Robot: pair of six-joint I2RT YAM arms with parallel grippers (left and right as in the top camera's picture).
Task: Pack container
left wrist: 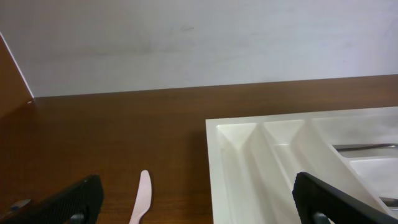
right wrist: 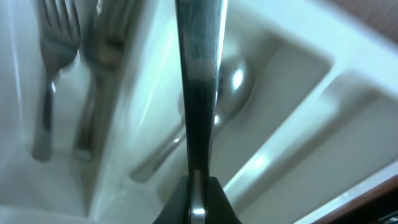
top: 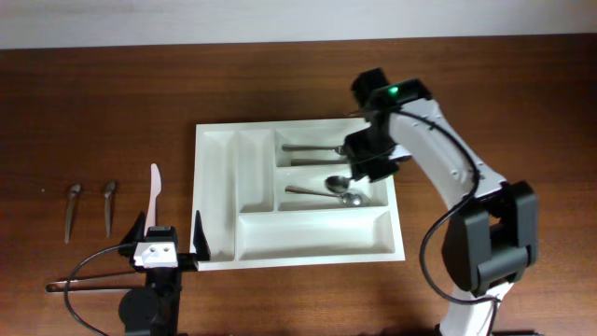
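The dark wooden worktop [top: 112,112] runs back to a pale wall [left wrist: 186,43]. On its left lie a metal utensil [top: 73,210] and a second utensil [top: 109,203], apart, with a white plastic knife [top: 154,196] to their right.

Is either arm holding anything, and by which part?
The right jaws pinch a metal utensil by its handle; its head is unseen. The left jaws hold nothing.

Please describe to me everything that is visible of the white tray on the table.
The container is a large white rectangular tray, plastic by its look, lying flat on the brown table. It has two narrow upright slots on its left, both empty, and three wide horizontal ones. The top one holds forks, the middle one spoons, the bottom one nothing. The right pincer holds a metal utensil above the middle one.
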